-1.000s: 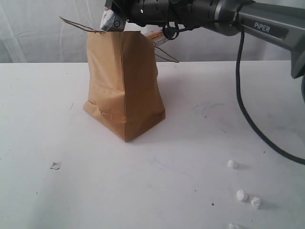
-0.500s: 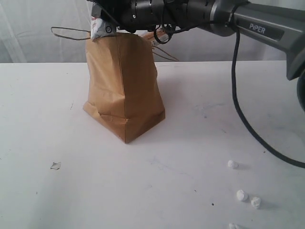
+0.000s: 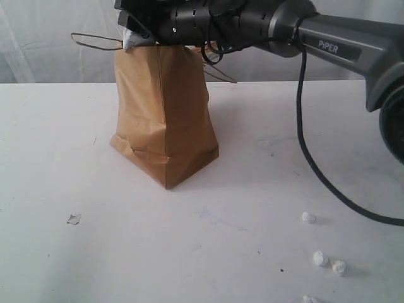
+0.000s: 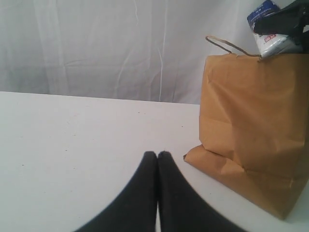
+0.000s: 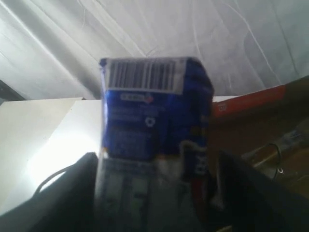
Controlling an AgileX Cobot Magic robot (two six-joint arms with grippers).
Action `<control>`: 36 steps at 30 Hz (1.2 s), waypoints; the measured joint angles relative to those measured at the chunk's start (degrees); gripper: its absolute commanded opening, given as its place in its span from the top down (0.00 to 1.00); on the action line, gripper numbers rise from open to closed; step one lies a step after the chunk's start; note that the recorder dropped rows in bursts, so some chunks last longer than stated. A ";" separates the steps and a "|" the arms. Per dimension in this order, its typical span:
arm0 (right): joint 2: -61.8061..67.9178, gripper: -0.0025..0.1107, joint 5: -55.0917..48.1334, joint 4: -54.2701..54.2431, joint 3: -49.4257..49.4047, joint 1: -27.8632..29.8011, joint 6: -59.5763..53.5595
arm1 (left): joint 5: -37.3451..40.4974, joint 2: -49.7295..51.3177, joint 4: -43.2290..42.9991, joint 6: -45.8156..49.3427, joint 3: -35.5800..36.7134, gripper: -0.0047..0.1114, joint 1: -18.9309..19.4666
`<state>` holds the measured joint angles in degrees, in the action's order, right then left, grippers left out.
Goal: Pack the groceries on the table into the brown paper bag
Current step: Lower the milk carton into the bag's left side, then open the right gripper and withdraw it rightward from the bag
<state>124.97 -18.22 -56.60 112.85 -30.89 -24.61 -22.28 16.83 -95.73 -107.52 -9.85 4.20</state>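
Note:
The brown paper bag (image 3: 164, 120) (image 4: 251, 121) stands upright on the white table (image 3: 252, 189). My right gripper (image 3: 136, 28) (image 5: 157, 159) reaches across over the bag's mouth. The white-blue carton (image 3: 132, 39) (image 4: 273, 34) (image 5: 149, 125) lies between its fingers at the bag's left rim. The jaws stand open, with a gap showing between the carton and one finger (image 5: 236, 183). An orange-red pack (image 5: 251, 99) shows inside the bag. Small white lumps (image 3: 320, 257) lie on the table at the front right. My left gripper (image 4: 158, 153) is shut and empty, high over the table beside the bag.
The right arm's black cable (image 3: 309, 151) hangs down to the table right of the bag. A small clear scrap (image 3: 74, 219) lies at the front left. The bag's paper handles (image 3: 95, 41) stick out sideways. A white curtain closes off the back.
The right arm has shifted left over the bag's mouth, carrying the carton with it. Its jaws now stand wider around the carton. The left gripper has stayed shut.

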 measured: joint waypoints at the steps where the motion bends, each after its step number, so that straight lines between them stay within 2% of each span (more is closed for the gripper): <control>1: 0.06 0.41 0.85 0.16 0.00 0.00 0.00 | 0.00 0.00 0.00 0.00 0.00 0.96 0.00; 15: 0.49 0.42 9.71 1.75 -0.11 0.00 0.00 | -0.23 0.00 0.00 0.00 0.00 0.96 0.00; 25: 0.25 0.42 9.67 4.48 -0.11 0.00 0.00 | -0.27 0.00 -0.12 0.00 0.00 0.96 0.00; 29: -0.02 0.42 8.98 9.60 -0.11 0.00 -0.27 | -0.52 0.00 -0.12 0.00 0.00 0.96 0.00; 36: -0.77 0.42 7.55 11.83 0.01 0.11 -11.57 | -2.23 0.00 -0.23 0.00 0.00 0.96 0.00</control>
<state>124.20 -10.66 -44.77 112.86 -30.78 -36.18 -24.51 16.83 -95.96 -107.52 -9.85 4.20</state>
